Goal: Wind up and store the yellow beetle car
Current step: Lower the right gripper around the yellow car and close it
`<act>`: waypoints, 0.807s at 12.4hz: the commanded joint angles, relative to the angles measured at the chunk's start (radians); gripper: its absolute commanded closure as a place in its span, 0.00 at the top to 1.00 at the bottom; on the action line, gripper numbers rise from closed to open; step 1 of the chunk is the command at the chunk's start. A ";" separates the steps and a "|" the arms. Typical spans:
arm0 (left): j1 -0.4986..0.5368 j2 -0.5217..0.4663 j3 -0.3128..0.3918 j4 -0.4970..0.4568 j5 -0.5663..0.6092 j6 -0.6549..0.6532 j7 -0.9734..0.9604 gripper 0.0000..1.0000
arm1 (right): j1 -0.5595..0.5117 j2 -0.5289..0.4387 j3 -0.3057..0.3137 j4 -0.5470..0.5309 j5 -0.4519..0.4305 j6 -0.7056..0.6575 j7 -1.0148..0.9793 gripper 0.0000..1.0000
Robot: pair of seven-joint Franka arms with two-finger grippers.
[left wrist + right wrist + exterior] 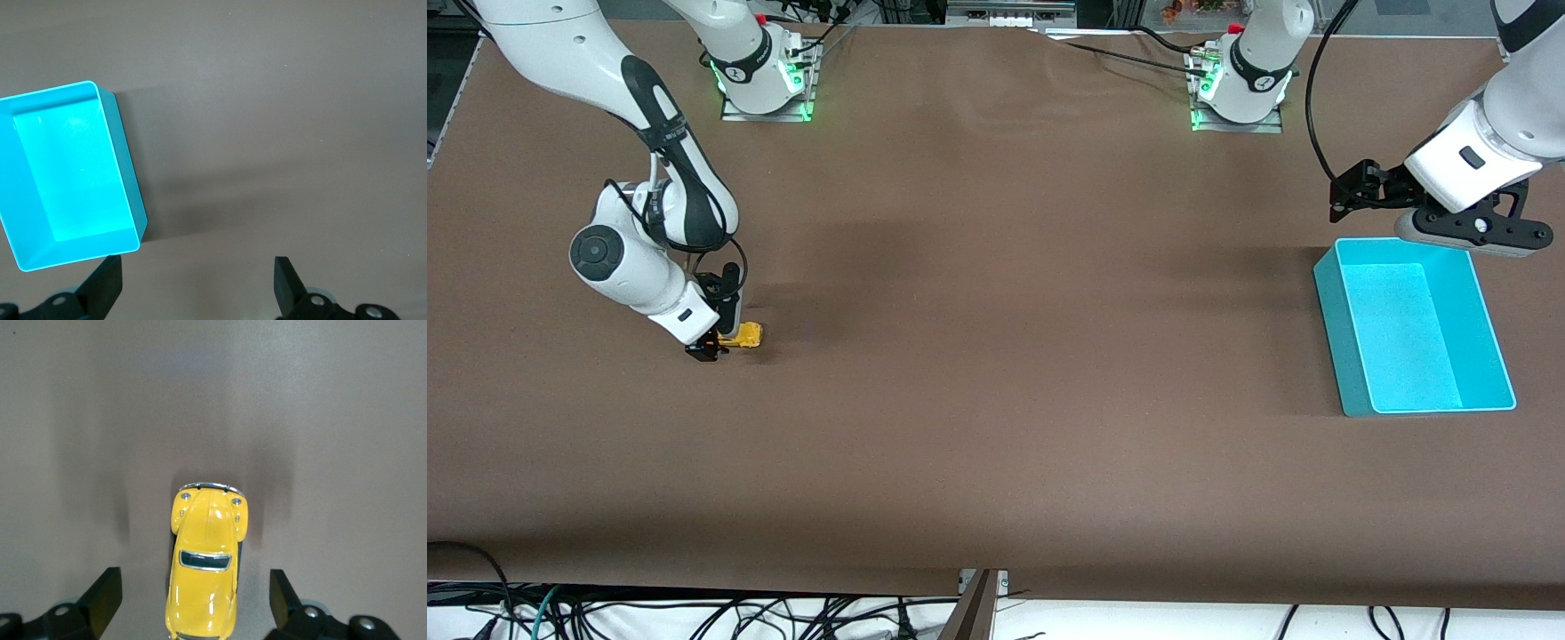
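The brown table [996, 400] is carrying a turquoise bin [1352, 356] at the left arm's end. Above the bin's rim, the left gripper [197, 283] is waiting, fingers spread wide. At the right arm's end, the right gripper [193, 597] is straddling the yellow beetle car [205, 567] on the tabletop, fingers spread, not touching it.

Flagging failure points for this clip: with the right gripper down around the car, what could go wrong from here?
1. The right gripper is open with a gap on each side of the car; an uneven close could roll or skew it on its wheels.
2. The bin sits at the left arm's end of the table, so the carry is long and a weak pinch might drop the car.
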 commanded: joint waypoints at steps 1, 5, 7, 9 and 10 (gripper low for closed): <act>-0.001 0.012 -0.006 0.027 0.020 -0.020 -0.007 1.00 | -0.006 -0.031 0.006 -0.033 0.007 0.018 -0.033 0.71; -0.003 0.013 -0.006 0.027 0.020 -0.020 -0.006 1.00 | -0.006 -0.028 0.006 -0.033 0.007 0.022 -0.034 0.41; -0.001 0.015 -0.006 0.027 0.020 -0.020 -0.004 1.00 | -0.006 -0.028 0.006 -0.033 0.007 0.025 -0.034 0.28; -0.003 0.015 -0.006 0.027 0.020 -0.020 -0.004 1.00 | -0.006 -0.025 0.006 -0.033 0.007 0.026 -0.034 0.26; -0.001 0.015 -0.006 0.027 0.020 -0.020 -0.004 1.00 | -0.006 -0.022 0.006 -0.033 0.007 0.028 -0.034 0.26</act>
